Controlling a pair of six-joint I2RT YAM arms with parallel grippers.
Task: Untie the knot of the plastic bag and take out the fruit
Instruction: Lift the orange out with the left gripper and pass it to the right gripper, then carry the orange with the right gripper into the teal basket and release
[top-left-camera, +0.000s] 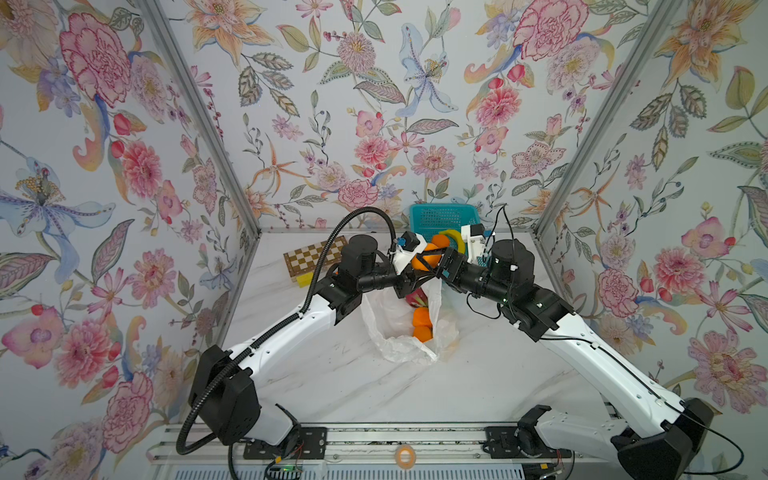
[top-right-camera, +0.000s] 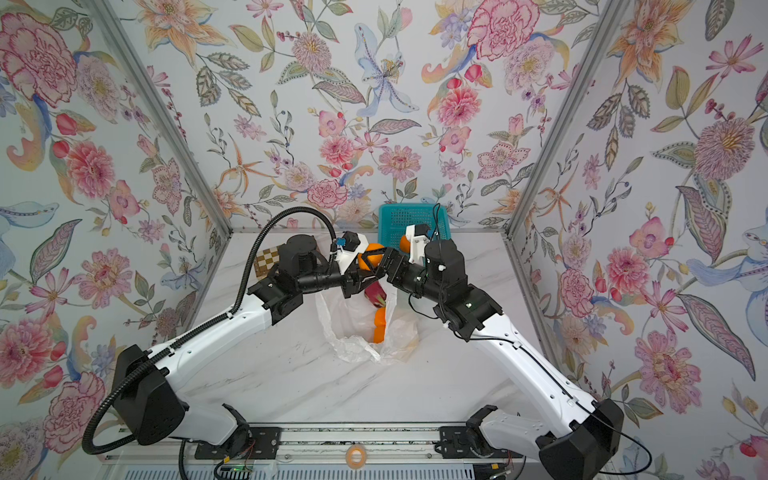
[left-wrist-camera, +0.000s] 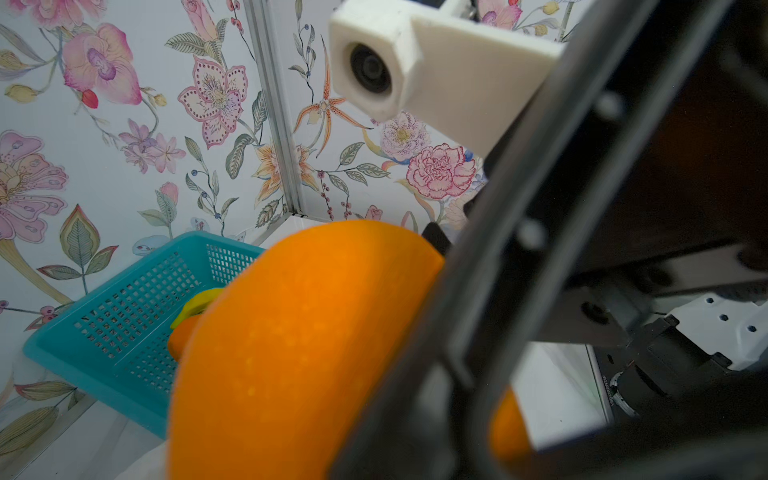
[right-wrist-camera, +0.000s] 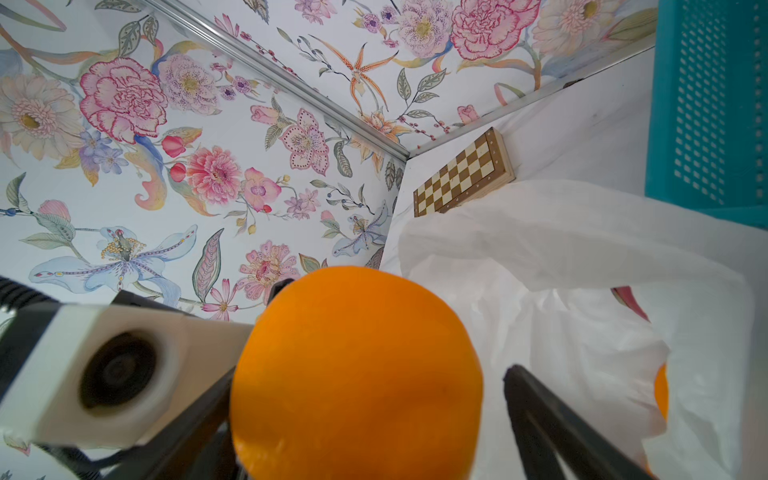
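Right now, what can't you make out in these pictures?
Fruit left in the plastic bag: both top views, the left arm and right arm cover its far end.
Contents of the teal basket: the same arms in both top views, the held orange in the left wrist view.
The knot: visible in no view.

Basket (top-left-camera: 436, 216) behind plastic bag (top-left-camera: 392, 326); chessboard (top-left-camera: 309, 254) further left

Bright orange fruit (right-wrist-camera: 357, 374), translucent white plastic bag (top-left-camera: 386, 320), teal basket (left-wrist-camera: 124, 316), brown-and-cream chequered board (right-wrist-camera: 461, 174), grey-veined white table (top-left-camera: 332, 386)
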